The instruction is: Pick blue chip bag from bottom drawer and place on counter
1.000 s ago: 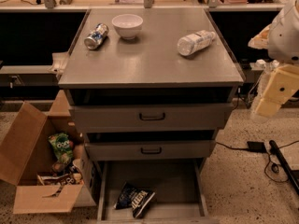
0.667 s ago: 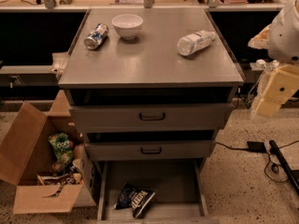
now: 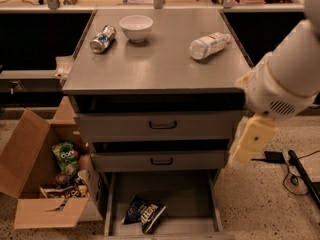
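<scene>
While gripper [image 3: 251, 140] hangs right of cabinet [image 3: 120, 128], fully open, bag [image 3: 144, 212] in drawer [image 3: 190, 196] looks light, crinkly, slippery, so pinch a crumpled edge.

The blue chip bag [image 3: 144, 212] is dark navy and crumpled, with white letters on it. It lies flat on the floor of the bottom drawer [image 3: 192, 196], near the front and a little left of the middle. This drawer is grey, wide and shallow, and it stands pulled out. The worktop [image 3: 160, 66] above is flat grey metal with raised side edges. The end effector [image 3: 251, 140] hangs at the cabinet's right side, well apart from the bag.
</scene>
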You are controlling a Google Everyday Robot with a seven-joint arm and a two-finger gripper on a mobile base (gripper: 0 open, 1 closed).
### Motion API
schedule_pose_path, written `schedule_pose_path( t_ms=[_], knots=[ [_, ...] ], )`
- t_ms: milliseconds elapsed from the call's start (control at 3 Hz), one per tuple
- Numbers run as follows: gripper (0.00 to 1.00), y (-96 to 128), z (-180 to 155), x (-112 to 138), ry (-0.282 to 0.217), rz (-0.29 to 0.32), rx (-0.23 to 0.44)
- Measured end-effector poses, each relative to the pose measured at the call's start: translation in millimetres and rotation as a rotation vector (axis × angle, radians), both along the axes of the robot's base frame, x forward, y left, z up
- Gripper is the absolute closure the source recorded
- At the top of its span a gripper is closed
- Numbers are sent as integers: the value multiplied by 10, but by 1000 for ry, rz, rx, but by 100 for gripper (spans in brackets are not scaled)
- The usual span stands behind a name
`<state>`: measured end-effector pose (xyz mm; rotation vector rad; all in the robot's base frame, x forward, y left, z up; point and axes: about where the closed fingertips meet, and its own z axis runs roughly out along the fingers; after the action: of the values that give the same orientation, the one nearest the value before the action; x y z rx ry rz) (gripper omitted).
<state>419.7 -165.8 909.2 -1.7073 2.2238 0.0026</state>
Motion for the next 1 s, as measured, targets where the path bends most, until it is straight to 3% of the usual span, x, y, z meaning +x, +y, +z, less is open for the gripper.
schedule_pose_path(
  t_ms=[333, 667, 1000],
  knots=[
    [0, 471, -741, -203, 66, -1, 67],
    [0, 544, -974, -166, 74, 15, 80],
    [0, 544, -974, -166, 74, 15, 80]
  ],
)
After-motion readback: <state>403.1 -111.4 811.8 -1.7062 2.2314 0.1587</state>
